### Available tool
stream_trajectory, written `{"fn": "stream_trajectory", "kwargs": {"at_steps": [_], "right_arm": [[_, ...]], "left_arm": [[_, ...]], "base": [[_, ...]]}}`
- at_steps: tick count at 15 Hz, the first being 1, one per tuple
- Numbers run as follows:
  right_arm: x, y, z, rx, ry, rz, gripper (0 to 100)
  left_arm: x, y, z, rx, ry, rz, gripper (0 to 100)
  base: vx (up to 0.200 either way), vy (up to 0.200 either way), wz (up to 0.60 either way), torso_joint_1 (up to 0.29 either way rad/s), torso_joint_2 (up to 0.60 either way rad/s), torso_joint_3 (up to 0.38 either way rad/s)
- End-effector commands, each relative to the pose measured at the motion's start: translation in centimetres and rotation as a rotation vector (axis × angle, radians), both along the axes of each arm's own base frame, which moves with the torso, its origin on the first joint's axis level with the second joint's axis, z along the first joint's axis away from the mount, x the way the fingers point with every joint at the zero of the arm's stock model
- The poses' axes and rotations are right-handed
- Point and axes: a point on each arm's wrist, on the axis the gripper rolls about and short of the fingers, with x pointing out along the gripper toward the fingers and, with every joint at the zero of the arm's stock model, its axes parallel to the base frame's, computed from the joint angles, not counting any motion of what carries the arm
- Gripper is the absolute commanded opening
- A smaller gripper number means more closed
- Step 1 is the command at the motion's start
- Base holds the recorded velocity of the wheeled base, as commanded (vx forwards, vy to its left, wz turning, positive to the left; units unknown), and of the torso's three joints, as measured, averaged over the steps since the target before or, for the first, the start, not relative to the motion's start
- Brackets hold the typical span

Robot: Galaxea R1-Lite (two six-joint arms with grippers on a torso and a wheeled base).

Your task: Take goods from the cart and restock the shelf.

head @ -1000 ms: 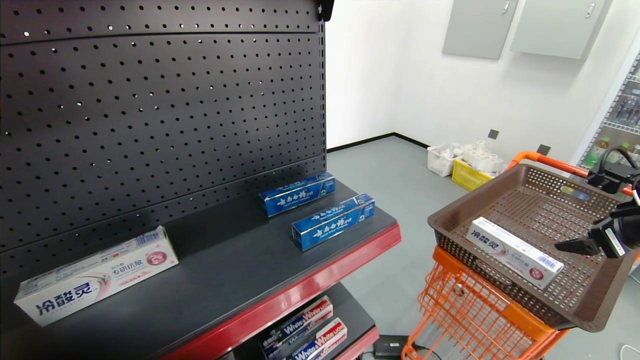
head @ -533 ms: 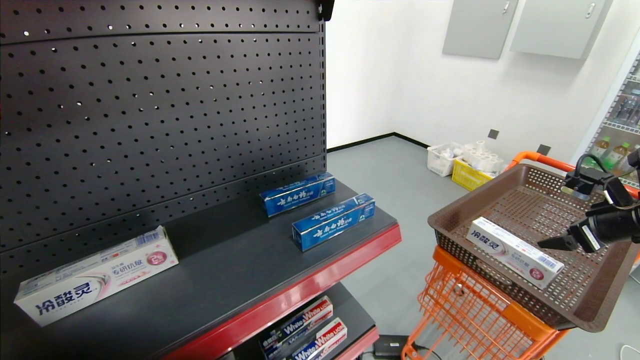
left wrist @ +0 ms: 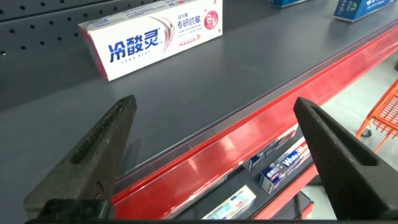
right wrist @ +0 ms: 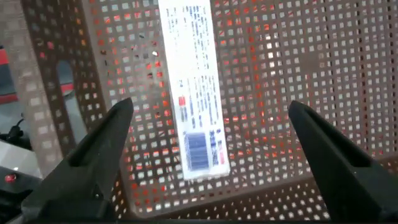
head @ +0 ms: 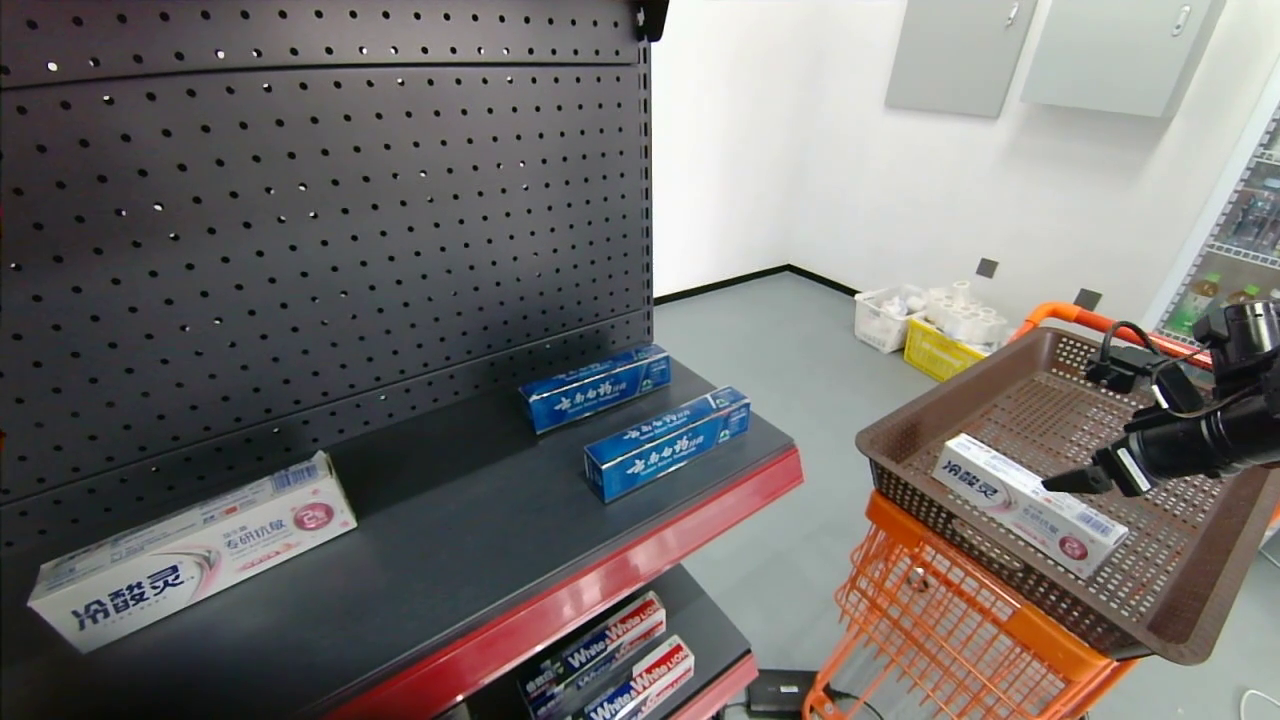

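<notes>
The right arm comes in over the brown perforated plastic basket (head: 1200, 640) from the basket's far side. Its forearm lies nearly level and its gripper points steeply down, angled toward the shelf side. The right gripper (head: 1064, 482) has its dark fingers (right wrist: 93, 165) spread wide and grips nothing. In the right wrist view, the long white cardboard toothpaste box (right wrist: 193, 93) lies flat on the basket floor, below and between the two fingers. It runs lengthwise away from the gripper, with its barcode end nearest. In the head view one fingertip sits just above the box's top face. I cannot tell from that angle whether it touches the box. The basket rests on top of the orange wire cart (head: 940, 620).

The left gripper (left wrist: 214, 102) is also wide open and empty. It is held low in front of the black metal shelf (left wrist: 186, 93), facing the shelf's red front edge. A white-and-pink toothpaste box (left wrist: 155, 37) lies on the shelf beyond this gripper, toward one finger's side. Two blue toothpaste boxes (head: 667, 443) sit farther along the same board, well apart from both grippers. More boxed toothpaste (left wrist: 283, 168) lies on the lower tier, beneath the red edge.
</notes>
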Motion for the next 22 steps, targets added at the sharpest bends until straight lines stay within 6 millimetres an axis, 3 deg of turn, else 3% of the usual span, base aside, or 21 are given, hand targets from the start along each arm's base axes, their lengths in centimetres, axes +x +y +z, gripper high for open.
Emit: {"fn": "stream_trajectory", "kwargs": {"at_steps": [1, 8, 22], "right_arm": [[2.0, 0.0, -1.7, 0.006, 0.025, 0.016, 100], [4.9, -0.2, -4.6, -0.009, 0.058, 0.066, 100], [5.8, 0.0, -6.8, -0.013, 0.100, 0.085, 100]], "left_arm": [[0.0, 0.0, 0.0, 0.000, 0.001, -0.001, 100], [0.0, 0.0, 0.0, 0.000, -0.001, 0.001, 100], [0.0, 0.0, 0.0, 0.000, -0.001, -0.001, 100]], "base": [[0.000, 0.000, 0.00, 0.000, 0.00, 0.000], [0.000, 0.000, 0.00, 0.000, 0.00, 0.000], [0.000, 0.000, 0.00, 0.000, 0.00, 0.000]]}}
